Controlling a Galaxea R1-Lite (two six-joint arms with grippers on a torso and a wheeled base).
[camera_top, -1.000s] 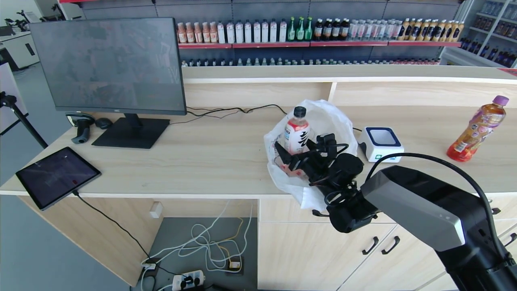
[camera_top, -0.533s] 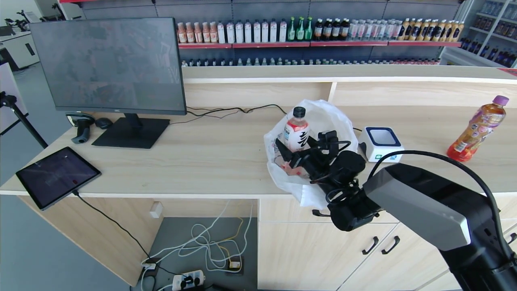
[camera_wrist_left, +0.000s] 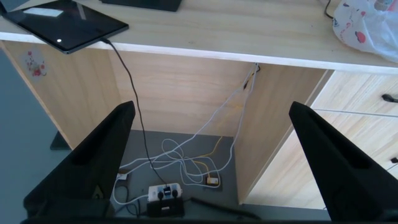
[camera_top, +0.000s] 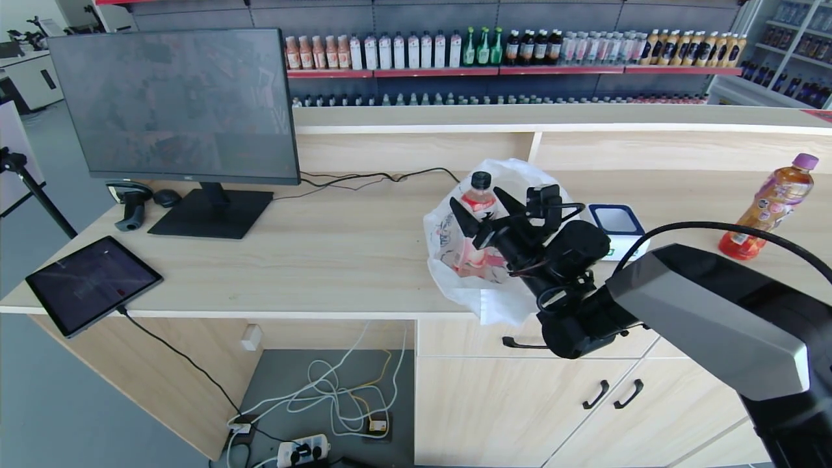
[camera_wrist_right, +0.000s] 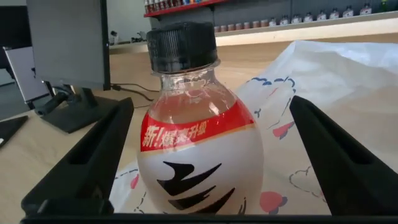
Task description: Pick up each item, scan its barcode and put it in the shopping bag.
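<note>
Black-capped bottle, red band over white label, upright in shopping bag, between wide-apart right pincer tips.

Bottle in shopping bag: red band with white characters, bold black brush-stroke glyph beneath on white label. Monitor bezel logo, shelf bottles labels: too small to read.

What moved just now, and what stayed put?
The right tool rose from low in the shopping bag to the top part of the white-and-red bottle. It is open, with one finger on each side of the bottle. The bottle stayed standing in the bag. The scanner, the orange drink bottle and the monitor stayed where they were.
</note>
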